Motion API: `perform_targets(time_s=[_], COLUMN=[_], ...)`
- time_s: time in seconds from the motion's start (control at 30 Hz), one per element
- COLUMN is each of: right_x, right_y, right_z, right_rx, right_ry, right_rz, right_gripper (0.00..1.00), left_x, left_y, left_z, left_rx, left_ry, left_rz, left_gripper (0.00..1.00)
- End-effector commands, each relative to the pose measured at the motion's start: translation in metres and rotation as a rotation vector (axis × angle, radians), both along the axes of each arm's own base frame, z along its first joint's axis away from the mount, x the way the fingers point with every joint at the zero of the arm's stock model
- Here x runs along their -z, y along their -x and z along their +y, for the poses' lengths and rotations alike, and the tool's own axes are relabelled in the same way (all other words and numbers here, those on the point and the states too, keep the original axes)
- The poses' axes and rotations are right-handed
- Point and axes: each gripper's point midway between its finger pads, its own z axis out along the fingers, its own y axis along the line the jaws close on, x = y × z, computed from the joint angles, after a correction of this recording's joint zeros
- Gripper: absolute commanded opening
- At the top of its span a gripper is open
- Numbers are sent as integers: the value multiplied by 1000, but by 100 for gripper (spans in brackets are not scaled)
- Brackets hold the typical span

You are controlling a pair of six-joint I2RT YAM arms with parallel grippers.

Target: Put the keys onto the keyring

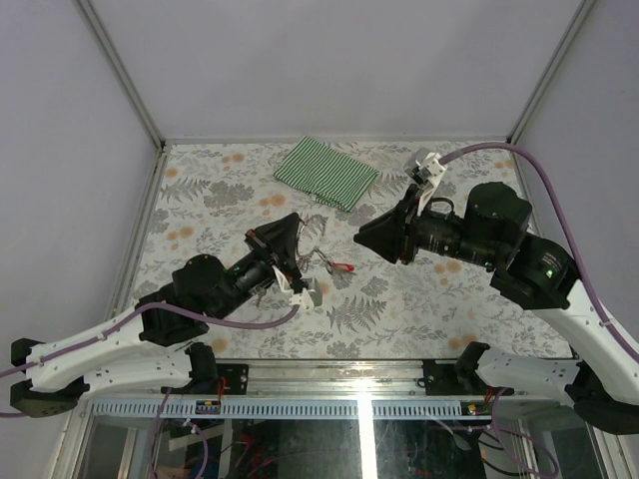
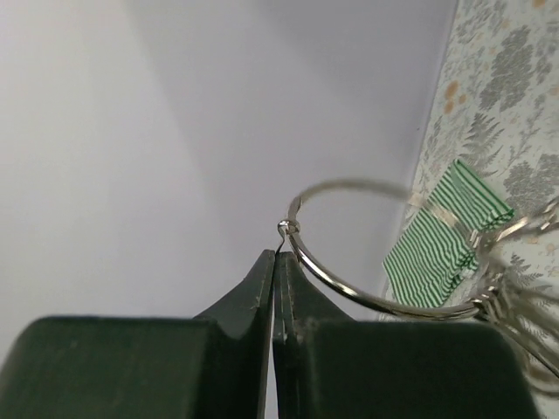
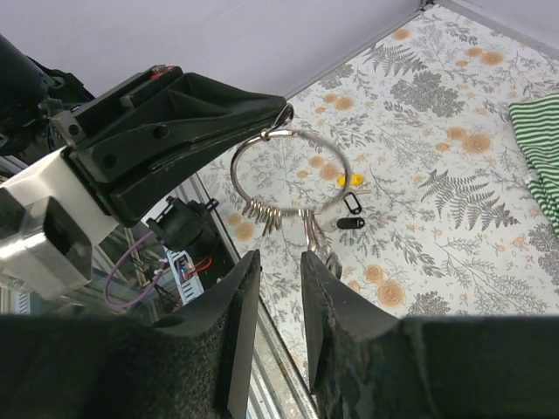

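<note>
My left gripper (image 1: 303, 242) is shut on the end of the keyring's big silver ring (image 2: 349, 292) and holds it above the table; its fingertips (image 3: 278, 108) pinch the top of the ring (image 3: 236, 170). Small rings (image 3: 262, 214) and silver pieces hang from it. The red tag (image 1: 344, 266) shows in the top view. A yellow tag (image 3: 349, 179) and a black tag (image 3: 352, 223) show through and below the ring; I cannot tell whether they hang or lie on the table. My right gripper (image 3: 279, 262) is open and empty, beside the ring (image 1: 361, 238).
A green-and-white striped cloth (image 1: 326, 172) lies folded at the back of the flowered table (image 1: 449, 299); it also shows in the left wrist view (image 2: 445, 236). Grey walls close the table on three sides. A metal rail runs along the near edge.
</note>
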Motion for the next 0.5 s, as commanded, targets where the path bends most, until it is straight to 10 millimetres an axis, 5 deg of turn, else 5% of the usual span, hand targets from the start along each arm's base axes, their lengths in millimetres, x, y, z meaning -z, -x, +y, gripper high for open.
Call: perform_targets(time_s=[0.0, 0.27, 0.47], right_x=[-5, -12, -14], right_y=[-6, 5, 9], right_z=[0, 5, 13], right_rx=[23, -57, -108], right_ry=[-32, -81, -73], right_rz=[-46, -118, -116], right_gripper=[33, 40, 48], left_x=[-21, -13, -3], left_y=[15, 43, 42], left_z=[-6, -22, -26], left_rx=[108, 301, 308], left_ry=[27, -51, -128], left_rz=[-30, -4, -30], left_gripper=[0, 0, 0])
